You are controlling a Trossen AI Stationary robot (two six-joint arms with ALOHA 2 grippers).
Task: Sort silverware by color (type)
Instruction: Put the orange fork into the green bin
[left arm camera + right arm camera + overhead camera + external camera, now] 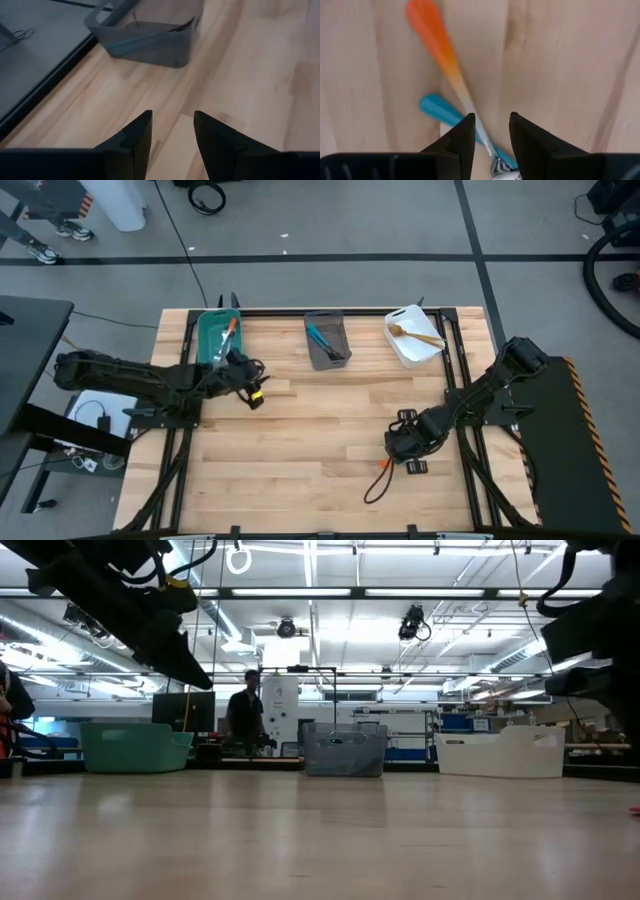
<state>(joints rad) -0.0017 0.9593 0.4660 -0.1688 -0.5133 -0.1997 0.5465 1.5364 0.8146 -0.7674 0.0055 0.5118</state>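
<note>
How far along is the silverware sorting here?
Mostly done: an orange fork lies in the teal bin, blue ones in the grey bin, a tan one in the white bin. The right gripper is over the last orange fork and blue fork, holding neither. The left gripper waits, open and empty.

The table (300, 450) is showing pale wood planks with visible grain and a smooth, faintly sheened finish. The orange fork (437, 47) and blue fork (442, 112) are looking like glossy plastic. The grey bin (150, 40) is appearing as smooth, matt plastic. The left fingers (135, 142) are looking matt black.
</note>
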